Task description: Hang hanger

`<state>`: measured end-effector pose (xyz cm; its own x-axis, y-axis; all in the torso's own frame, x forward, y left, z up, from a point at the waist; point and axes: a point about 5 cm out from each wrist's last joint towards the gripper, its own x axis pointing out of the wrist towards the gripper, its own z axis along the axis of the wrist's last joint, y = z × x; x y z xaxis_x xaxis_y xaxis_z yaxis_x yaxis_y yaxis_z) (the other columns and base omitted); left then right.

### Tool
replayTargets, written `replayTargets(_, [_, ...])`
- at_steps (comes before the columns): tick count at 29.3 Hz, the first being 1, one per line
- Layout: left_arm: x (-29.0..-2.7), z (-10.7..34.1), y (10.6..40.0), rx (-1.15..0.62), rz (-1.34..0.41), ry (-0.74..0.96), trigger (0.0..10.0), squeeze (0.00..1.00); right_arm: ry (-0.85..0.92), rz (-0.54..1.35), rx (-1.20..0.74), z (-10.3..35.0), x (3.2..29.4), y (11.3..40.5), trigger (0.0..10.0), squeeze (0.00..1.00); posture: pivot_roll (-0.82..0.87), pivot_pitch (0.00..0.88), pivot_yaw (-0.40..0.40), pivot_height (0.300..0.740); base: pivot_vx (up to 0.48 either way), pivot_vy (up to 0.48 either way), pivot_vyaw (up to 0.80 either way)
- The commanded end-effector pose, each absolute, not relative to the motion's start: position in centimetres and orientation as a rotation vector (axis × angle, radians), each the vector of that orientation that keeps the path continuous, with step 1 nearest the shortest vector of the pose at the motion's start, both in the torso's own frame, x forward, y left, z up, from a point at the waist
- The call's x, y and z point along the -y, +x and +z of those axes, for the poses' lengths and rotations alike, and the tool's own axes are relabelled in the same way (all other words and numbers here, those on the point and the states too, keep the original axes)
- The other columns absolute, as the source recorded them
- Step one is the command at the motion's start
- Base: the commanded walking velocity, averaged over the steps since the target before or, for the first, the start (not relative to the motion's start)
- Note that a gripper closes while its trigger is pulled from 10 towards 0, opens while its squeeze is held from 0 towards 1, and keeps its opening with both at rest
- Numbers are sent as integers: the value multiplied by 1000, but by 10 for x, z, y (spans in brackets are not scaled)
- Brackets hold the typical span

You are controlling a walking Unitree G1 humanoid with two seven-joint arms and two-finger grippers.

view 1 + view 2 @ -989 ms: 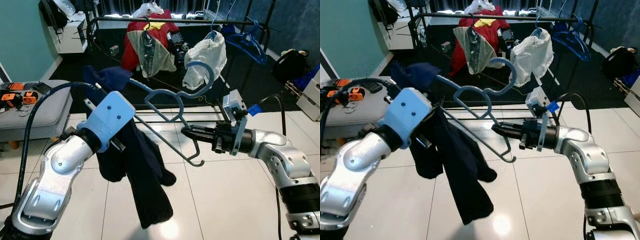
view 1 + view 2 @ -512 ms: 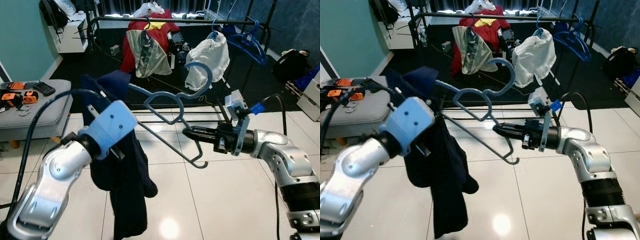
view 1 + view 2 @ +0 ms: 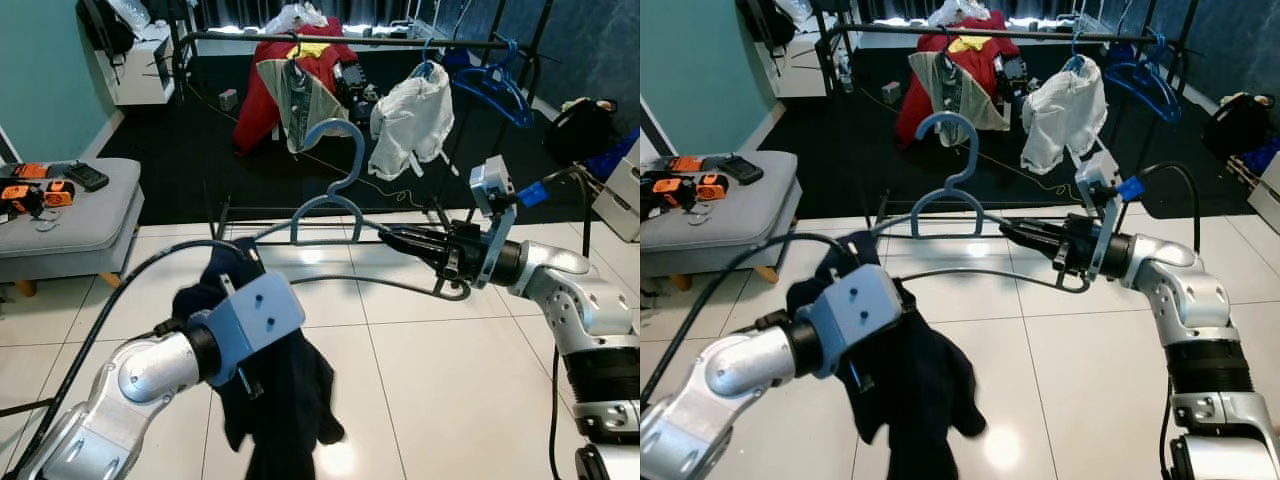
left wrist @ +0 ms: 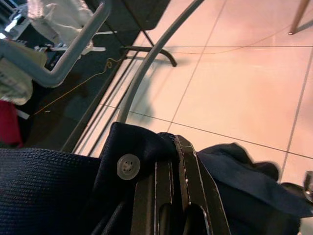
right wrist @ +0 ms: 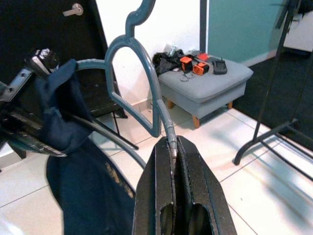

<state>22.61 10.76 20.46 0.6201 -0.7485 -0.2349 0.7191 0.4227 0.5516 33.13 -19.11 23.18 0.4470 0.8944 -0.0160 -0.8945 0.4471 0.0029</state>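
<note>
A blue-grey plastic hanger (image 3: pixel 324 205) stands upright in mid-air in front of me, hook up. My right gripper (image 3: pixel 392 236) is shut on its right shoulder; the right wrist view shows the bar (image 5: pixel 142 63) pinched between the black fingers. A dark navy garment (image 3: pixel 290 390) is draped over the hanger's left end and hangs toward the floor. My left gripper (image 4: pixel 172 152) is low on the left, shut on a fold of that navy cloth beside a white button (image 4: pixel 128 166). Its blue mount hides its fingers in the eye views.
A black clothes rack (image 3: pixel 330 42) stands at the back with a red garment, a white one (image 3: pixel 412 115) and blue hangers (image 3: pixel 495 85). A grey ottoman (image 3: pixel 70 215) with orange tools sits at the left. White tiles lie underfoot, and a dark bag (image 3: pixel 580 125) sits far right.
The hanger has swung from tilted to upright as my right gripper rose. My left arm has dropped, drawing the navy garment down toward the hanger's left end.
</note>
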Motion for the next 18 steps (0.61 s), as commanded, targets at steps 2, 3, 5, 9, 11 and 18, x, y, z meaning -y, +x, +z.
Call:
replayTargets(2, [-82, 209, 201, 127, -1148, 628, 39, 0, 0, 1176, 24, 235, 167, 335, 10000, 0, -36, 80, -10, 740, 0, 0, 0])
replayTargets(3, [-82, 209, 201, 127, -1148, 628, 39, 0, 0, 1176, 24, 235, 167, 335, 10000, 0, -36, 80, -10, 740, 0, 0, 0])
replayTargets(5, [-83, 209, 202, 121, -1145, 634, 78, 0, 3, 1166, 30, 235, 167, 336, 10000, 0, -35, 79, -9, 740, 0, 0, 0])
replayTargets(9, [-86, 209, 204, 114, -1122, 653, 588, 0, 16, 1130, 56, 237, 168, 339, 10000, 0, -34, 79, -9, 740, 0, 0, 0])
replayTargets(11, [-88, 210, 209, 122, -1077, 670, 1843, 0, 86, 1097, 127, 245, 167, 342, 10000, 0, -33, 78, -5, 740, 0, 0, 0])
replayTargets(18, [-88, 213, 221, 170, -986, 688, 3098, 0, 403, 1117, 349, 269, 159, 335, 10000, 0, -33, 73, 1, 740, 0, 0, 0])
